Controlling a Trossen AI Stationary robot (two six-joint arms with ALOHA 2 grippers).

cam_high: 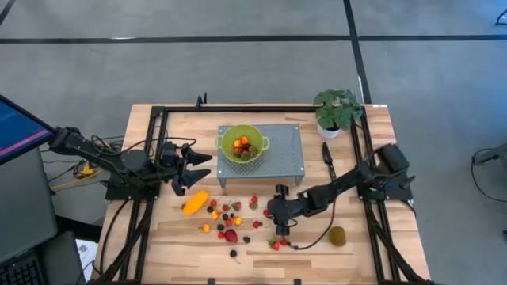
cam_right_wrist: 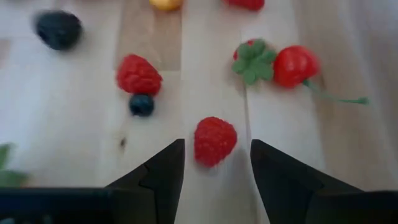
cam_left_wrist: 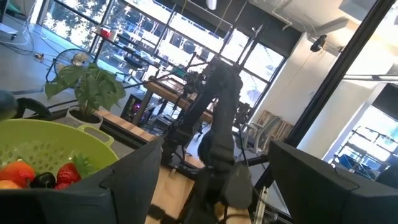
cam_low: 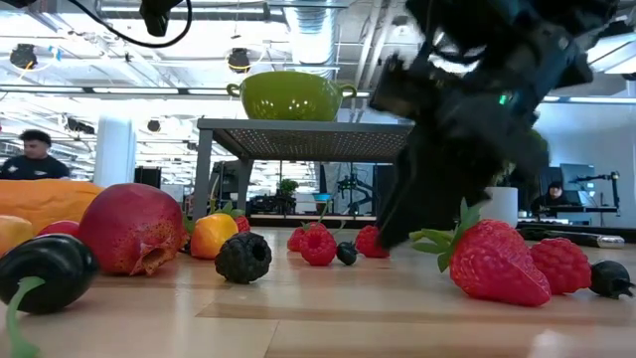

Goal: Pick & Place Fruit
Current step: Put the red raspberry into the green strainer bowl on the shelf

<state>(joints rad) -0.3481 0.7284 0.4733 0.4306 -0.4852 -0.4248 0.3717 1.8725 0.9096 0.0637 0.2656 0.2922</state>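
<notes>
From my remote station I see the right gripper (cam_right_wrist: 212,163) lowered to the pale wooden tabletop (cam_high: 364,253) in front of the grey perforated metal stand (cam_high: 285,154), its two dark fingers (cam_right_wrist: 163,168) parted with a bumpy red raspberry (cam_right_wrist: 214,140) lying between them, apart from both and not gripped. Just beyond that raspberry lie a second red raspberry (cam_right_wrist: 138,74), a small dark blueberry (cam_right_wrist: 141,104) and a red strawberry with a green leafy cap (cam_right_wrist: 292,65). The lime-green colander bowl (cam_high: 242,145) sits on top of the stand with a few red and orange fruits inside. The long orange-yellow fruit (cam_high: 195,203) lies off the stand's front left corner, the brown-green kiwi-like oval (cam_high: 338,236) off its front right. My left gripper (cam_high: 198,163) waits beside the stand's left edge, fingers spread wide, empty.
</notes>
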